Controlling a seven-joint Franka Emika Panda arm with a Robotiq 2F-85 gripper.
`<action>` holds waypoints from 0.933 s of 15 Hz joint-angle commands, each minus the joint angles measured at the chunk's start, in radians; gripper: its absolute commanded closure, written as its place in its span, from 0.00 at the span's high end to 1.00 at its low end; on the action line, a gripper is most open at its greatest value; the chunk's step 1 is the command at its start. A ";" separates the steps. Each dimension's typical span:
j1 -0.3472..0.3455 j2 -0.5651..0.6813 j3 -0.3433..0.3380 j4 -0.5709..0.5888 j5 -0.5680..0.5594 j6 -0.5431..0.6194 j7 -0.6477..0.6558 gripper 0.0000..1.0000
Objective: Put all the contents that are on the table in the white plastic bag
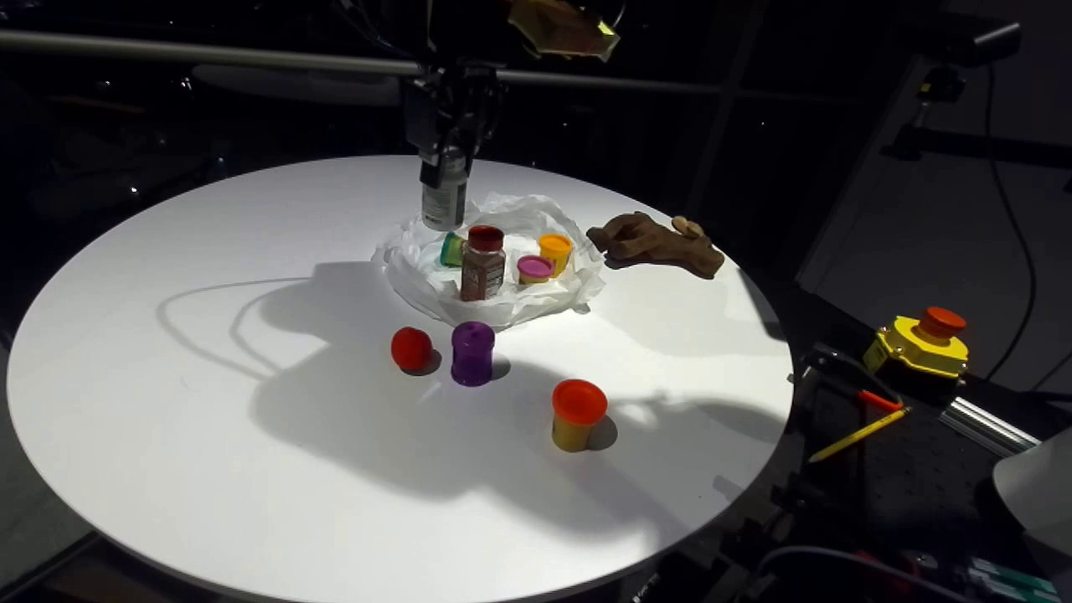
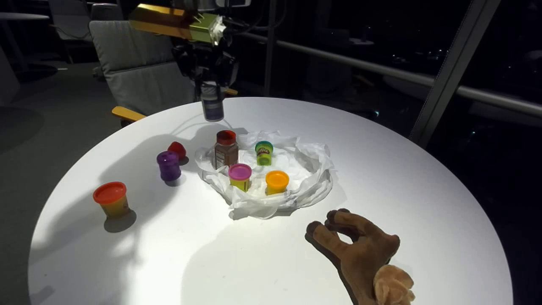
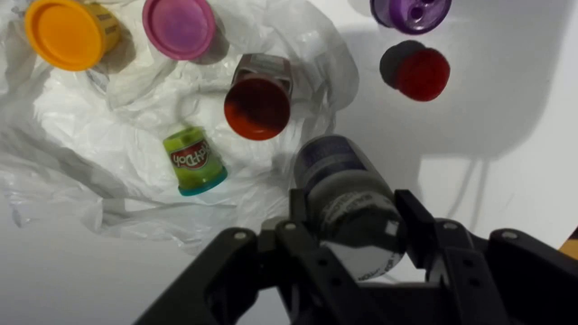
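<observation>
1. Four things sit inside the white plastic bag (image 2: 254, 206), which lies spread out on the round white table (image 2: 432, 228): an orange-lidded tub (image 2: 277, 182), a pink-lidded tub (image 2: 240, 175), a red-capped jar (image 2: 226, 152) with brown contents, and a green Play-Doh tub (image 2: 264, 154) tipped on its side.
2. One more, a blue-and-grey bottle (image 3: 334, 176), is pinched in the gripper (image 3: 351, 203), held in the air by the bag's edge; it is not yet in.
3. Three small things remain on the tabletop outside the bag: a red-lidded tub (image 2: 112, 200), a purple shaker-like container (image 2: 169, 166) and a red, roundish piece (image 1: 411, 348).
4. A brown hand-shaped piece (image 2: 364, 250) also lies outside, near the bag but apart from it; by the word "all", it probably counts.
5. The work looks roughly half done, with releasing the bottle into the bag the likely next step.
</observation>
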 commanded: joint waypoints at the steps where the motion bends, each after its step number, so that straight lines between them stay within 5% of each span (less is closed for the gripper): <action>1: -0.021 0.134 -0.016 0.169 0.022 0.008 0.003 0.27; 7: -0.056 0.288 -0.037 0.328 0.034 -0.027 0.007 0.27; 14: -0.084 0.352 -0.028 0.351 0.063 -0.050 -0.005 0.27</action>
